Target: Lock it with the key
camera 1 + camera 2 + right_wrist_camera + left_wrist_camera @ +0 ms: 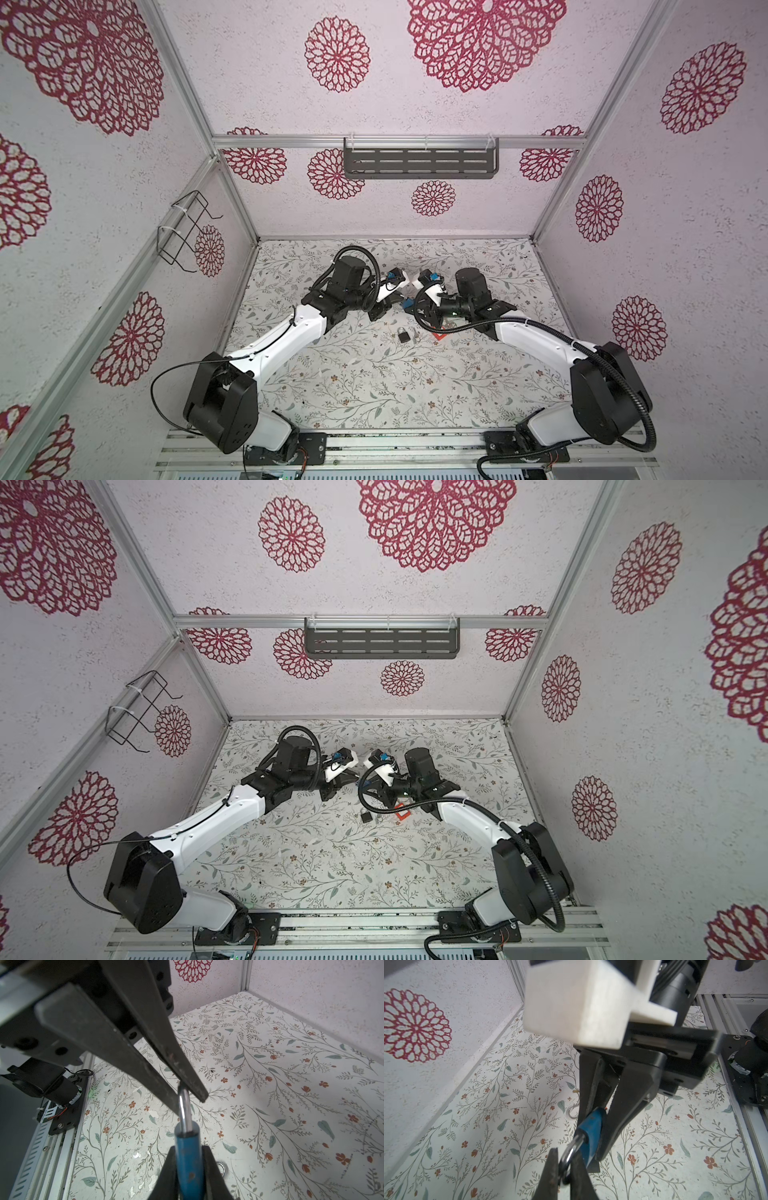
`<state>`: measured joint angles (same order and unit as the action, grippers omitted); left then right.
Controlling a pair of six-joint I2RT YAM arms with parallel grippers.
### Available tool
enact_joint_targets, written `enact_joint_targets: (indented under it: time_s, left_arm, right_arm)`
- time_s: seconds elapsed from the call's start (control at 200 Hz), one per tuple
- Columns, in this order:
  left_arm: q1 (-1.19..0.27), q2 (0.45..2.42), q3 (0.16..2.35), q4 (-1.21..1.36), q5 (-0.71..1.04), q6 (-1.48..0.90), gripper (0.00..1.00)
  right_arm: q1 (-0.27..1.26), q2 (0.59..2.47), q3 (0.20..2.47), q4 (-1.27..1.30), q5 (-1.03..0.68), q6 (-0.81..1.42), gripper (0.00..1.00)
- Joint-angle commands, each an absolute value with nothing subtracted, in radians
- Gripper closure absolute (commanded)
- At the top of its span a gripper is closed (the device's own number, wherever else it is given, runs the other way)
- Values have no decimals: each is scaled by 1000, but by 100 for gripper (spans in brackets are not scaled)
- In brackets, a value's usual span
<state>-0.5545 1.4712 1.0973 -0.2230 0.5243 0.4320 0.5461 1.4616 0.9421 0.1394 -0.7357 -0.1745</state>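
A blue padlock (pixel 188 1157) with a silver shackle (pixel 185 1105) hangs above the floral table between both arms. My right gripper (pixel 189 1148) is shut on the blue body. My left gripper (pixel 566 1152) is shut on the shackle (pixel 572 1153), its fingers (pixel 193 1086) pinching the loop from both sides. In both top views the two grippers meet at mid-table around the padlock (pixel 409 306) (pixel 364 787). No key shows plainly in any view.
A small grey padlock (pixel 404 334) (pixel 366 816) lies on the table just in front of the grippers, with a red-orange piece (pixel 436 337) beside it. A metal ring (pixel 222 1167) lies under my right gripper. A dark shelf (pixel 419 162) and a wire basket (pixel 187 232) hang on the walls.
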Motion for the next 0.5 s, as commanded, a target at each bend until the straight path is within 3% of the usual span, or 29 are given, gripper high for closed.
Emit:
enact_joint_targets:
  time_s: [0.0, 0.495]
  left_arm:
    - [-657, 1533, 1045, -409, 757, 423, 100]
    - [-557, 1396, 1087, -526, 750, 502, 100]
  right_arm:
    - [606, 1406, 1122, 569, -865, -182, 100]
    - [603, 1304, 1006, 229, -808, -379, 100]
